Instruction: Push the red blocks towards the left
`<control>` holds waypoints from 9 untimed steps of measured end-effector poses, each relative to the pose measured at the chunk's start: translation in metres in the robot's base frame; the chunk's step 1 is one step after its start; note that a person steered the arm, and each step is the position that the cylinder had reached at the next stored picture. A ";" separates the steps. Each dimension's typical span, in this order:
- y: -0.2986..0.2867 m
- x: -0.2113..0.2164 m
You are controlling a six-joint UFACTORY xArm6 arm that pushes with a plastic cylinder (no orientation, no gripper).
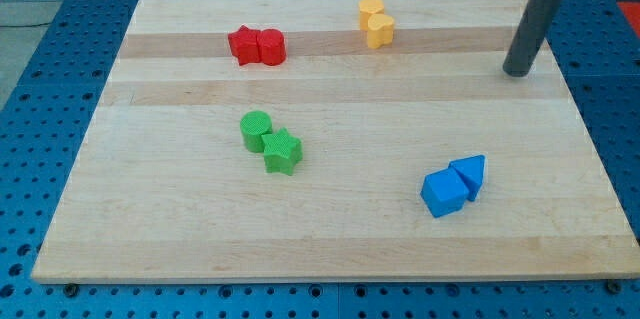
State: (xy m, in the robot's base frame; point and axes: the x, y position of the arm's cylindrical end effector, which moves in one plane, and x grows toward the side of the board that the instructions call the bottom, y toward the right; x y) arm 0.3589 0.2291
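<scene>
Two red blocks sit touching near the board's top left: a red star-like block (242,43) and a red cylinder (271,47) to its right. My tip (516,72) rests on the board at the view's upper right, far to the right of the red blocks, with the yellow blocks between them and it. The dark rod rises from it to the top edge of the view.
Two yellow blocks (376,23) touch at the top centre. A green cylinder (256,130) and green star (283,152) touch left of centre. A blue cube (444,194) and blue triangular block (469,173) touch at lower right. The wooden board (330,239) lies on a blue perforated table.
</scene>
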 end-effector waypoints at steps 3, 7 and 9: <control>-0.162 0.011; -0.312 -0.044; -0.365 -0.044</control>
State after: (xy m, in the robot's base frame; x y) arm 0.3153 -0.1356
